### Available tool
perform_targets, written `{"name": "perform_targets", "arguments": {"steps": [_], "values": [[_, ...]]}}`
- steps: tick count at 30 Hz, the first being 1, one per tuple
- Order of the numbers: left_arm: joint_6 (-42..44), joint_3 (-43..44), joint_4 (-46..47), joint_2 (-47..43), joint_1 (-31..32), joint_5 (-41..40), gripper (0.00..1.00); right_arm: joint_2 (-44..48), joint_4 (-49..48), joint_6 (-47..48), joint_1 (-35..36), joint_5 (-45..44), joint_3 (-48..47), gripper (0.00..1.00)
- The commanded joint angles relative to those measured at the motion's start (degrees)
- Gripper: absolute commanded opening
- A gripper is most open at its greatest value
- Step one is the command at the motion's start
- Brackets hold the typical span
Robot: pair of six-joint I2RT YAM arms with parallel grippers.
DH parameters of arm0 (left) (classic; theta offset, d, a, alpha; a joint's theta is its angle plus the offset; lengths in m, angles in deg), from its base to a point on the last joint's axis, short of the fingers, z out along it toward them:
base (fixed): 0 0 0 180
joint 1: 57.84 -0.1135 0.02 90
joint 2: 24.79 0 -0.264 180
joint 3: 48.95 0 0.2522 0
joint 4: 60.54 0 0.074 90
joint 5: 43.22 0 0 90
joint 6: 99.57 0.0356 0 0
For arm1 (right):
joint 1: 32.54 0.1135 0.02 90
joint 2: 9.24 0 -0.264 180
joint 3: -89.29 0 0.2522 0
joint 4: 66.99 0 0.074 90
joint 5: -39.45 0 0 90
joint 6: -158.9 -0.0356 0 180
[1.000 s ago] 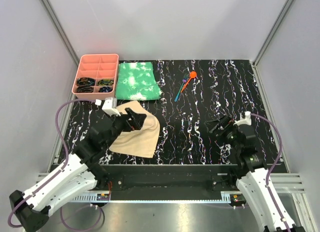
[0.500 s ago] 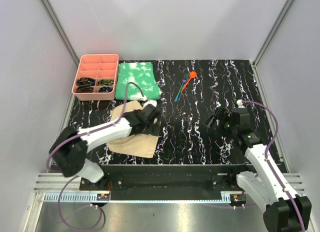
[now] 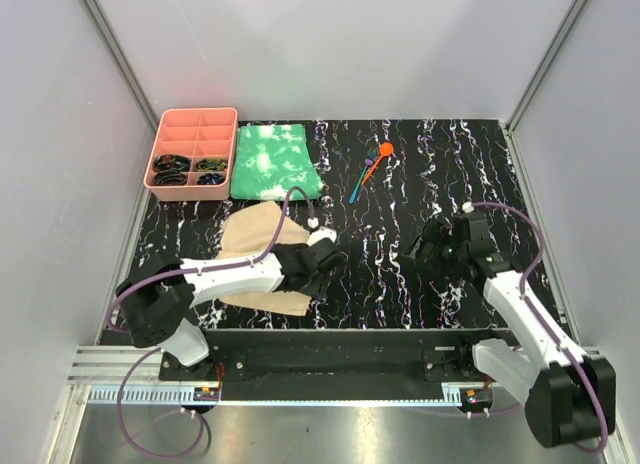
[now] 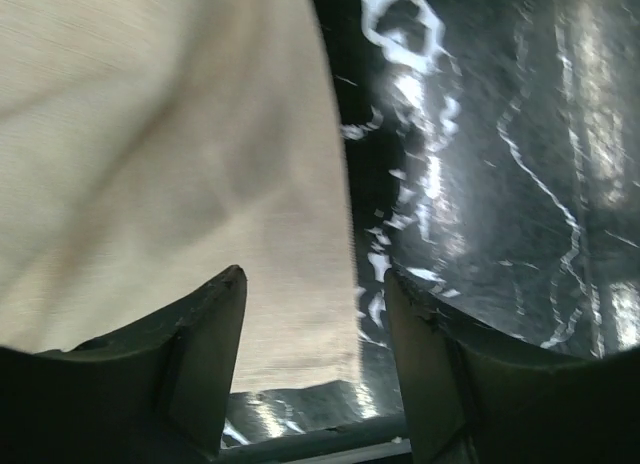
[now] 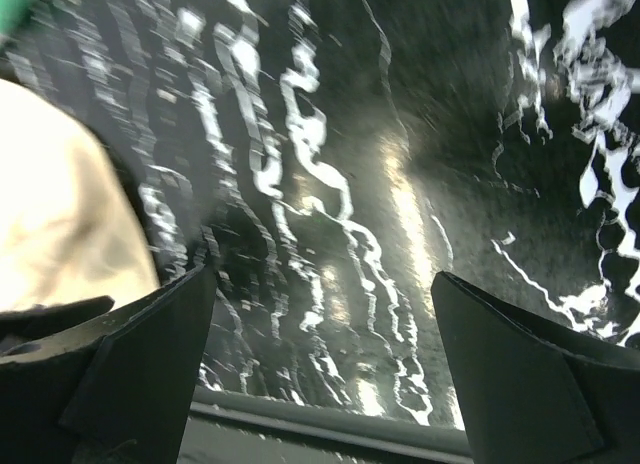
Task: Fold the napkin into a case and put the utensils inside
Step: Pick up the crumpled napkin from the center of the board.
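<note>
1 soft tan woven napkin (image 3: 250, 239), its edge below the gap of the left gripper's (image 4: 315, 324) parted jaws, 2 thin plastic utensils, round-headed orange spoon (image 3: 385, 150) and slim blue one (image 3: 362, 179), well beyond both grippers, right gripper (image 5: 320, 334) spread wide, empty

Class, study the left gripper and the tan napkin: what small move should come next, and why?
Probably lower the left gripper and close on the napkin at its right edge. Its jaws stand open astride that edge, the napkin is not yet folded into a case, and the utensils lie far off, so folding likely comes first.
</note>
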Motion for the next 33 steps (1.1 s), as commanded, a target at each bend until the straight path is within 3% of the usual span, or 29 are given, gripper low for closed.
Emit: {"name": "perform_targets", "arguments": {"steps": [1,4,9,12,14,17,23,27,33], "values": [[-3.95,-2.56,3.22,-0.12,1.44,1.75,0.60,-4.70,0.23,1.59,-0.18,1.97,-2.12,1.00],[-3.69,-2.65,3.40,1.72,1.44,2.54,0.60,-6.64,-1.35,3.09,0.17,7.15,-3.26,1.00],[-3.16,-2.39,4.10,6.11,1.44,3.86,0.58,-11.20,2.59,6.76,4.64,-2.06,-9.14,1.00],[-1.23,-2.57,5.77,8.49,1.44,5.70,0.32,-15.16,4.71,8.09,6.84,-4.35,-13.10,1.00],[-0.17,-2.48,6.64,8.85,1.44,6.85,0.02,-17.17,4.01,8.36,7.73,-3.22,-15.03,1.00],[0.97,-3.53,10.07,6.23,2.92,11.67,0.00,-20.69,2.08,9.67,8.44,0.74,-17.40,1.00],[-1.30,-9.58,11.31,-9.58,6.62,15.55,0.00,-31.39,0.06,13.80,11.94,11.89,-25.74,1.00],[-6.14,-15.04,10.87,-23.01,6.71,16.61,0.00,-38.79,-3.02,10.92,16.87,16.73,-30.59,1.00],[-8.61,-18.21,7.62,-34.29,6.71,15.56,0.00,-48.56,-11.71,4.59,20.92,20.77,-34.38,1.00]]}}
